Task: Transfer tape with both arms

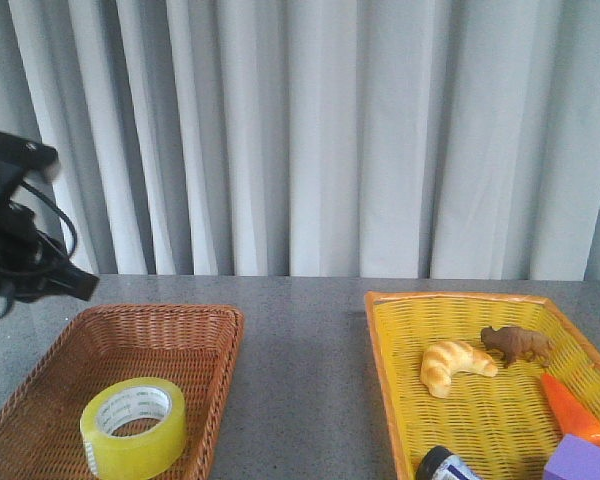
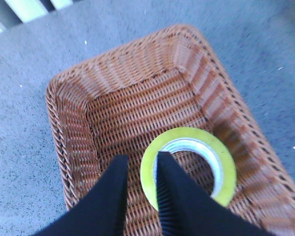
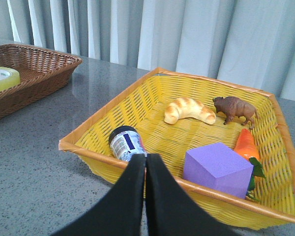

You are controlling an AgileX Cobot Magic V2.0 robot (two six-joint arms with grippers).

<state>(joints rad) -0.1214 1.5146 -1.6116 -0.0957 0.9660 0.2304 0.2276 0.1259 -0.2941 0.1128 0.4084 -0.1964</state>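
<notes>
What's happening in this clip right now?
Nothing is held yet. The tape lies flat in the brown wicker basket. The left end effector moves high above the table, slightly open, off to the left of the roll. The right end effector is shut and empty near the yellow basket, which holds a croissant, a toy bison, a carrot, a purple block and a small jar.

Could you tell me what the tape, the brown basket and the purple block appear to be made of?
The tape looks like glossy translucent yellow-green plastic film wound on a white printed core, probably card. The brown basket appears woven, wicker or rattan, with a matte finish and a braided rim. The purple block has flat, dull, even faces, suggesting foam or painted wood; the pictures cannot settle which.
</notes>
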